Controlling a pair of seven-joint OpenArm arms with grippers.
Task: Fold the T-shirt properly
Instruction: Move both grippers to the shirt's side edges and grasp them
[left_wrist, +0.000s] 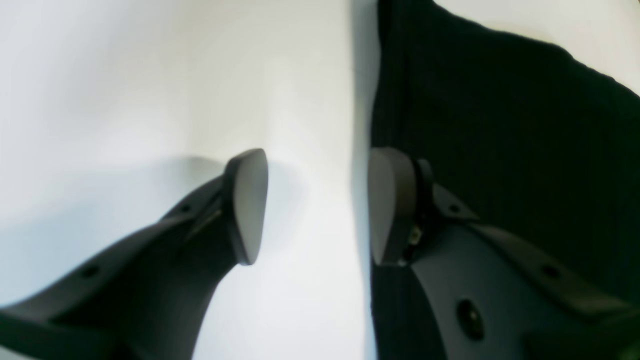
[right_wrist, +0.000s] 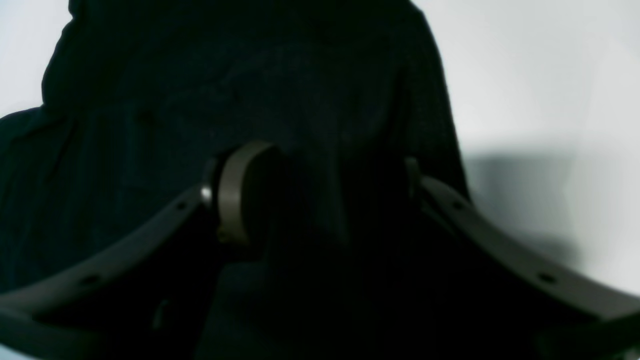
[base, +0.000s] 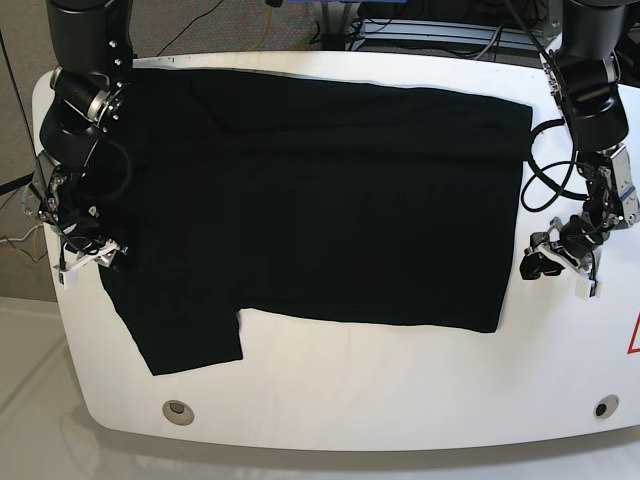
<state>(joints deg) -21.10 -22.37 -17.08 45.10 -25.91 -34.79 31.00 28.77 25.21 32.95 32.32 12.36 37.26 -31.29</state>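
Your left gripper (left_wrist: 317, 205) stands parted and holds nothing, one finger over the T-shirt (base: 320, 200), the other over bare table (base: 400, 390). Your right gripper (right_wrist: 320, 200) also gapes, cloth between its fingers but not pinched (dark, hard to read). The shirt lies spread flat across the table, one sleeve toward the near edge. Close too high and you'll likely catch one layer or none, dragging wrinkles in. The tabletop is white and glossy; cables (base: 420, 25) trail behind it.
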